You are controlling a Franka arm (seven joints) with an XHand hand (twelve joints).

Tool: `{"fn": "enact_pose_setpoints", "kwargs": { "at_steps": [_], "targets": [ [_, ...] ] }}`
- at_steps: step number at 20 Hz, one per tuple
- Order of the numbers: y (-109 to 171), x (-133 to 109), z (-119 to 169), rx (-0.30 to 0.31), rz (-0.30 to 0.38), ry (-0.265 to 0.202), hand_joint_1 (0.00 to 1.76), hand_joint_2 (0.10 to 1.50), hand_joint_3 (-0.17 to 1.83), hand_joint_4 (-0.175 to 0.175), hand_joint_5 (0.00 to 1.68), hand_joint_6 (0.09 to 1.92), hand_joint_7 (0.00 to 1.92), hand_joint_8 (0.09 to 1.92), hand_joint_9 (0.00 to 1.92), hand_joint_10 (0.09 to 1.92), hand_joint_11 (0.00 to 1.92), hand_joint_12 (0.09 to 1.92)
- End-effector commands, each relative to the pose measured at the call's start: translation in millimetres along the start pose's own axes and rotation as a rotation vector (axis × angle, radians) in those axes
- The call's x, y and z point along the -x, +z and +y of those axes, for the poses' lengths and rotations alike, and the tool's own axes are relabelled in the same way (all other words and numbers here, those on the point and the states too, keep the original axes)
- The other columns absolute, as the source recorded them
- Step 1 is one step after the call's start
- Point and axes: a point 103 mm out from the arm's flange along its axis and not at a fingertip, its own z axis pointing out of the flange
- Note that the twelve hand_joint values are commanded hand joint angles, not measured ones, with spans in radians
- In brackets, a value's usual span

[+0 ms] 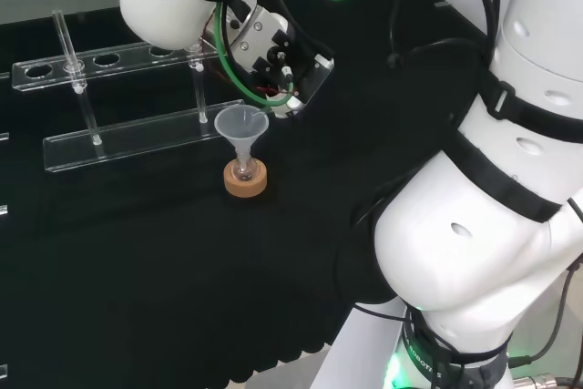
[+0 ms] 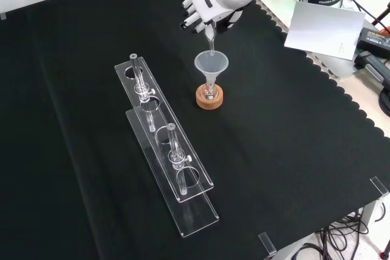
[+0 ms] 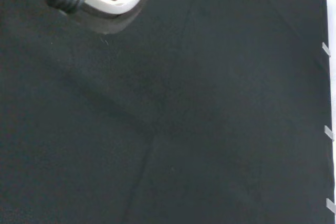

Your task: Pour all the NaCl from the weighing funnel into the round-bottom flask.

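Black cloth covers the bench [image 2: 292, 150] under me, and my hand [image 2: 204, 11] hangs over it with its fingers curled round the weighing funnel [image 2: 211, 39], whose thin stem points down out of my grasp. Directly beneath that stem stands a clear funnel [image 2: 211, 65], seated in the neck of the small round-bottom flask [image 2: 209, 94], which rests in a cork ring [image 2: 209, 98]. The stem's tip sits just above the funnel's mouth, perhaps just inside it; I cannot tell whether they touch. Beyond my hand, well apart from the flask, lies a clear rack [image 2: 164, 150] with glass tubes. I judge that I am in the pour itself. To do it well I should keep the stem centred over the funnel's mouth, tilt slowly so grains slide rather than scatter, and avoid nudging the funnel, since the flask looks easy to tip.
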Motion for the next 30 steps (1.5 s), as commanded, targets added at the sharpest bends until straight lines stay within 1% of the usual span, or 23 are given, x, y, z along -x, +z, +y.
{"fn": "enact_pose_setpoints", "kwargs": {
  "at_steps": [1, 7, 15, 30],
  "targets": [
    [-3.6, -1.1, 0.2, 0.005, -0.03, 0.001, 1.12, 0.74, 0.46, 0.175, 1.33, 0.5, 0.52, 0.71, 1.06, 0.3, 0.97, 0.97],
    [-3.9, -1.3, 1.7, 0.013, -0.05, -0.004, 1.12, 0.74, 0.46, 0.175, 1.33, 0.5, 0.52, 0.71, 1.06, 0.3, 0.97, 0.97],
    [-6.2, -5.1, 2.4, 0.002, -0.087, -0.001, 1.12, 0.74, 0.46, 0.175, 1.33, 0.5, 0.52, 0.71, 1.06, 0.29, 0.97, 0.96],
    [-7.5, -1.2, 0.8, 0.03, -0.063, 0.0, 1.12, 0.74, 0.46, 0.175, 1.33, 0.5, 0.52, 0.71, 1.06, 0.29, 0.97, 0.96]
  ]
}}
